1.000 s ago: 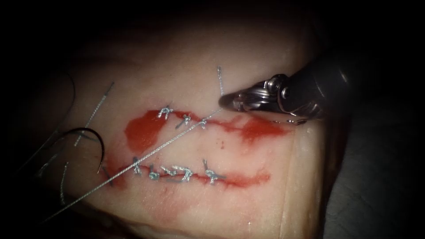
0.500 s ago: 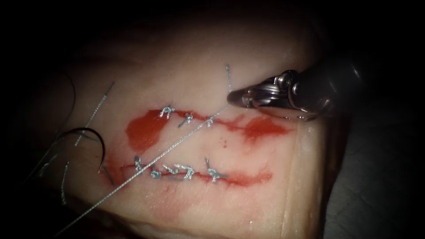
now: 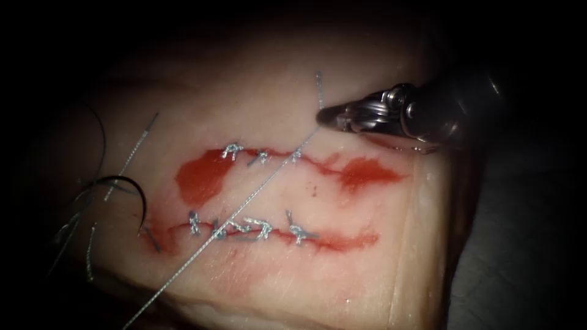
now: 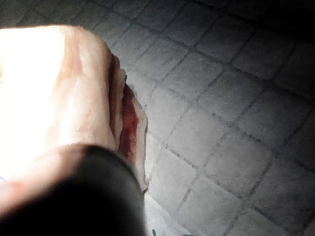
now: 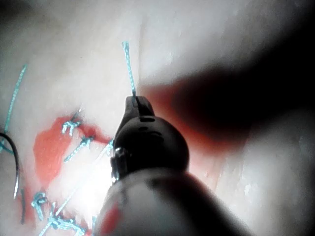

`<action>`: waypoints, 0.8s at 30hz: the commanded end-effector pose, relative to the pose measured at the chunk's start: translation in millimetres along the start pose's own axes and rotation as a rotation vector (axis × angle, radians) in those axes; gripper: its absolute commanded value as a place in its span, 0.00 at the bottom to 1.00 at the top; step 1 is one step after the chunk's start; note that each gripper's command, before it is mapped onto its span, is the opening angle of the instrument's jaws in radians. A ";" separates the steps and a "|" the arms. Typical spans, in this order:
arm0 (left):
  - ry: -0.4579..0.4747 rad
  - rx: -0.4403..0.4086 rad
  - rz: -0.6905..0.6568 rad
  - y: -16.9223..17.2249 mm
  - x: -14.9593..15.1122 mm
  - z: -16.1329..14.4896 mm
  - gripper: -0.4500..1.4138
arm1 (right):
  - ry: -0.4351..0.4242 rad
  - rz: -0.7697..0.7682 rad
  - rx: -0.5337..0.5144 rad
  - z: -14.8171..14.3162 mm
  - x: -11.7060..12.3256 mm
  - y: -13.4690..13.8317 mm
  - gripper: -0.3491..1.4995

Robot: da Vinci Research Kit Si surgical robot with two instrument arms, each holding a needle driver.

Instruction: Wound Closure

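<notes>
The right tool (image 3: 324, 116), at two o'clock, has its jaws clamped on the thread (image 3: 244, 201), light and limp, near its free end. The stiff needle (image 3: 131, 186) lies at nine o'clock on the tissue (image 3: 263, 85).

Endoscope overhead-front; wrist views close; tissue (image 3: 342, 73) shared.

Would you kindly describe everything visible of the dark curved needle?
The dark curved needle is a thin, black, metal-looking arc lying free at the left end of the lower cut, on the pale tissue. Neither tool holds it. Its lower tip rests beside the red fluid; whether it enters the tissue cannot be told.
</notes>
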 end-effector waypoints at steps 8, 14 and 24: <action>-0.076 0.059 0.068 0.5 -2.6 -0.2 0.00 | 0.005 -0.006 -0.020 1.2 -0.2 1.0 0.00; -0.086 0.056 0.074 0.3 -2.6 -0.4 0.00 | 0.010 -0.007 -0.025 1.4 -0.3 1.3 0.00; -0.114 0.118 0.088 -0.1 -2.4 -0.9 0.00 | 0.013 -0.010 -0.029 1.7 -0.2 1.6 0.00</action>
